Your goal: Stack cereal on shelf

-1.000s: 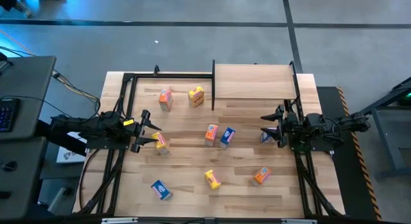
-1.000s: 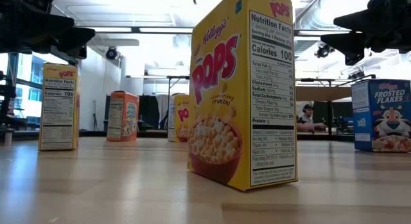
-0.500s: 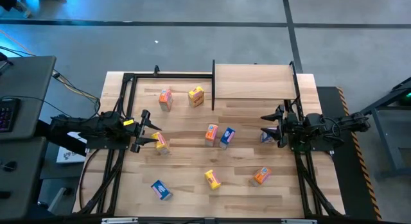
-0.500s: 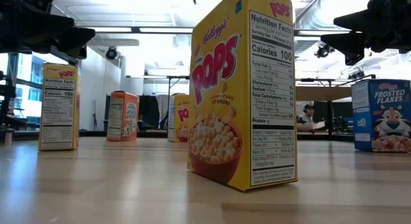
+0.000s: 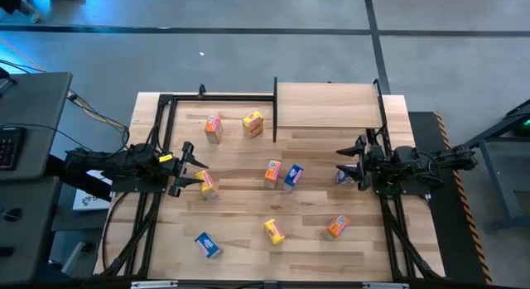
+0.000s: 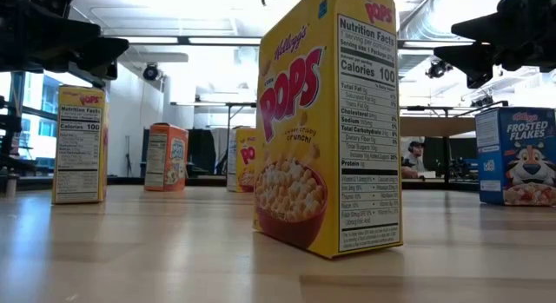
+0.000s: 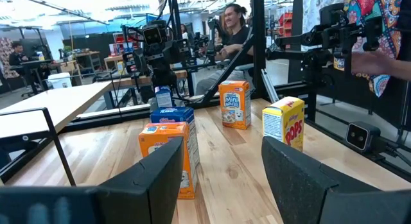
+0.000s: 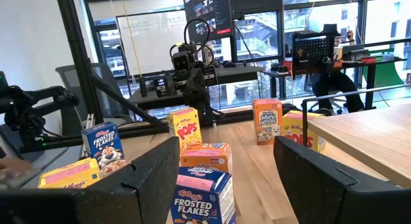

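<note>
Light-wood shelf (image 5: 327,105) sits at the worktop's (image 5: 248,239) one o'clock, bare; we count the cereal boxes (image 5: 272,172) scattered loose below it, upright. Left hand (image 5: 195,175) at nine o'clock and right hand (image 5: 348,167) at three both hang open, gripping nothing. We judge toppling the chief risk: fingers descending beside closely paired centre boxes may clip the neighbour, and a skewed pinch lets a box twist.

The plank-patterned light wooden tabletop (image 5: 248,239) carried small orange, yellow and blue cereal boxes (image 5: 272,172) scattered upright, plus a bare light-wood shelf (image 5: 327,105) on thin black posts.
</note>
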Tool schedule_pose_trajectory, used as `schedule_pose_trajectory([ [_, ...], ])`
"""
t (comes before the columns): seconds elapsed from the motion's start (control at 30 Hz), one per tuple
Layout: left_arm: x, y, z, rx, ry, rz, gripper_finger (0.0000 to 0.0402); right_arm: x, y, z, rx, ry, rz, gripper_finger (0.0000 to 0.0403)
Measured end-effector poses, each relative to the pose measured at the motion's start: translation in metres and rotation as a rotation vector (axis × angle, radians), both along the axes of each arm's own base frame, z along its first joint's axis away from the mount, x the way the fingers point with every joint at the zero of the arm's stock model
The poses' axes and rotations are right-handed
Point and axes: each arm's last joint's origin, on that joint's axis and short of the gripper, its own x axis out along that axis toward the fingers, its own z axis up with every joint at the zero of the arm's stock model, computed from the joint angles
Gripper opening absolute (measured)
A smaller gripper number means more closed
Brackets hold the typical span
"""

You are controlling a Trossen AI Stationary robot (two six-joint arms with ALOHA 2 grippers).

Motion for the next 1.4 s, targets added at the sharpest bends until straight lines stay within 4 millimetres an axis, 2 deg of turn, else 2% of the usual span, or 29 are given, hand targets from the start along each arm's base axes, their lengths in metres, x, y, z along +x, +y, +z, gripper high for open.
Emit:
schedule_pose_trajectory([
  [1.4, 0.0000, 0.0000, 0.0000, -0.001, 0.000, 0.000, 0.0200, -0.0001, -0.0008, -0.0001, 0.003, 0.001, -0.028, 0.0245],
])
